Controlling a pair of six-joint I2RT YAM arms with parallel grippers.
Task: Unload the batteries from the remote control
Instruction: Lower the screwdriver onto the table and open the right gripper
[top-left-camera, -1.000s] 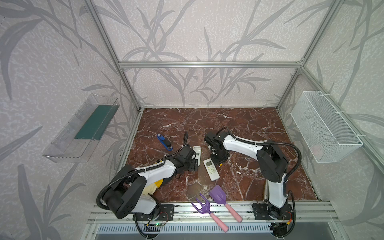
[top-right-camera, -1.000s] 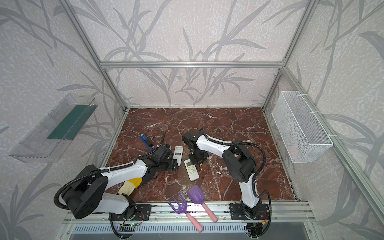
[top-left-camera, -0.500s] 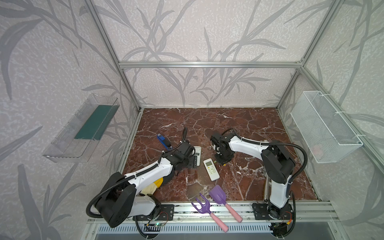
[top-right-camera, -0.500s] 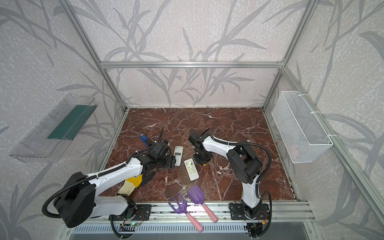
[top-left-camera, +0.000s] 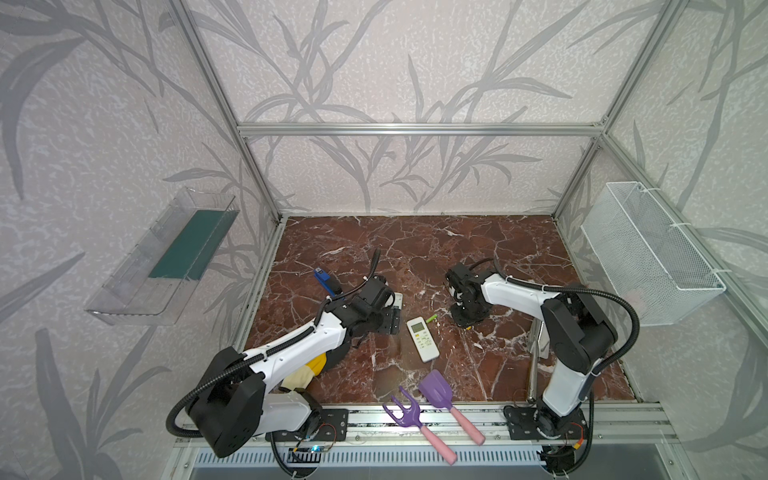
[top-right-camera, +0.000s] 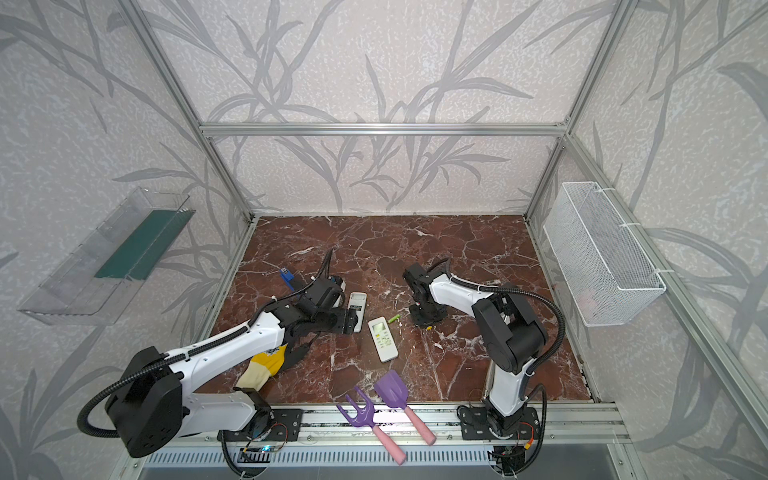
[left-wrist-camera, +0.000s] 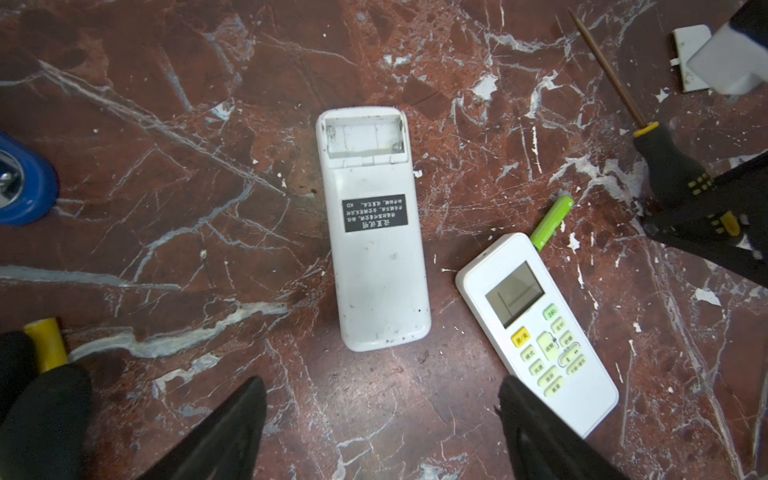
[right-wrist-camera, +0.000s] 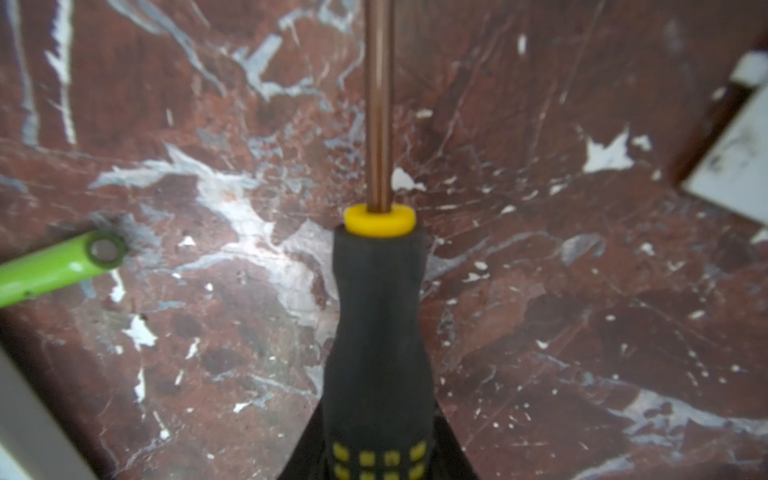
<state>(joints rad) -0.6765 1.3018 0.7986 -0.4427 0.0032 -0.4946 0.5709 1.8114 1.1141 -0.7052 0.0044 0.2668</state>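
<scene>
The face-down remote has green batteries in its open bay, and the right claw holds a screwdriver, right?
No: in the left wrist view the open bay of the face-down remote is empty. The right gripper does hold the screwdriver.

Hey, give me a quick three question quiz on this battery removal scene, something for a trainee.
1. True or false: the face-down remote has an empty battery compartment.
2. The right gripper holds: A a battery, B the screwdriver, C a purple shovel.
3. Fill in: the jaws of the left gripper stand ___.
Key: 1 true; 2 B; 3 open.
</scene>
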